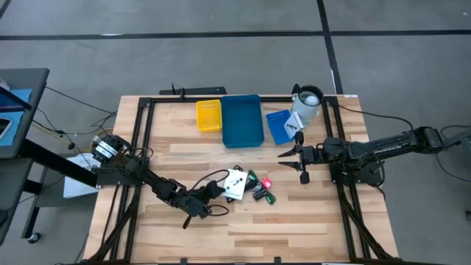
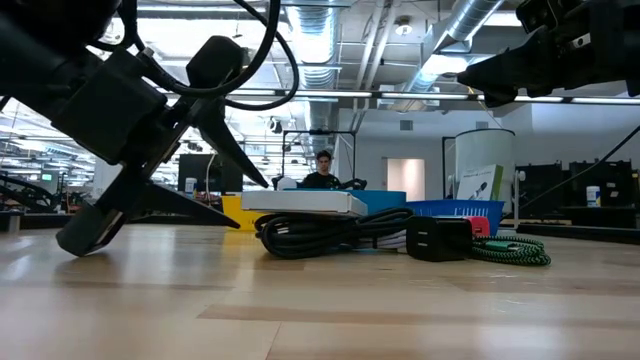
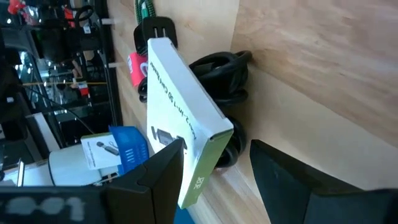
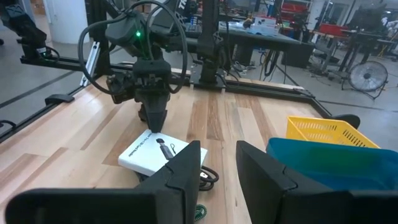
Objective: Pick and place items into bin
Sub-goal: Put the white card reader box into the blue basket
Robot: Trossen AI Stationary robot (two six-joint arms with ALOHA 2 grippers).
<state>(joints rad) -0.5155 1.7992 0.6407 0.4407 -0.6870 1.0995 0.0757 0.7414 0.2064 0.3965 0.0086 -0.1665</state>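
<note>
We are observing the white card package (image 1: 235, 183) lying flat near the middle of the table (image 1: 294, 228), resting on top of a coiled black cable (image 2: 320, 232). In the high view its long axis is running slightly aslant to the table's edges; one long side is facing the left gripper (image 1: 218, 190) and the other is facing the small pieces. Printed text is running along its short axis beside a small product picture; in the left wrist view we are reading only fragments that look like "in-1", and the rest is too small to tell.

The left gripper is standing open at the package's near side, one finger (image 3: 163, 163) just beside the package's edge and the other apart from it, holding nothing. The right gripper (image 1: 300, 163) is hanging above the table to the right of the pile, fingers parted a little, empty.

Just beside the package, on its right, the black clip-like pieces (image 1: 259, 193) are lying with a red part (image 1: 266, 182) and a green part (image 1: 252, 176) showing; a green braided cable (image 2: 512, 250) is lying among them.

Behind the pile, a blue bin (image 1: 242, 121), a yellow basket (image 1: 209, 116) and a smaller blue basket (image 1: 278, 126) are standing side by side. A white cup (image 1: 307, 103) and a second white card (image 1: 294, 123) are sitting by the blue basket.
</note>
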